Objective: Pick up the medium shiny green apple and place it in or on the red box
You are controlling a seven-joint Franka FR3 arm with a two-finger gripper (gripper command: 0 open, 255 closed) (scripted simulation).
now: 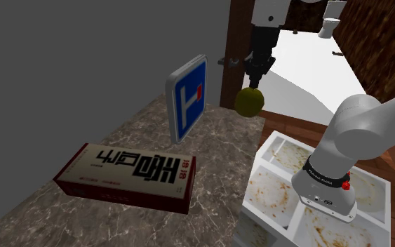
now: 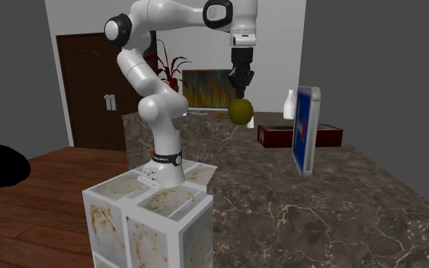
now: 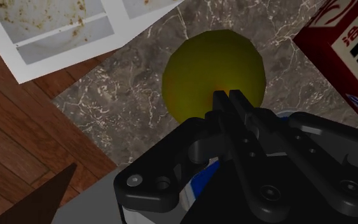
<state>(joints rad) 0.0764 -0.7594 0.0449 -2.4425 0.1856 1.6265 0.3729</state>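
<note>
We see the jaws closed on the top of a round, glossy yellow-green apple (image 1: pixel 249 102). It hangs under the black gripper (image 1: pixel 254 78) at the shoulder view's upper centre, well above the brown marble counter (image 1: pixel 220 147), with open air around it. An upright blue-and-white sign (image 1: pixel 187 98) stands just left. The flat dark-red box (image 1: pixel 125 177) lies lower left, near the counter's edge. The white arm (image 2: pixel 140 68) arches over from its stand (image 2: pixel 148 221), hand pointing straight down.

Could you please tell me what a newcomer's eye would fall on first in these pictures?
A yellow-green apple hangs in the air, clasped by the black gripper above the marbled counter. On it a blue sign stands upright, and toward the shoulder view's lower left lies the red box.
</note>
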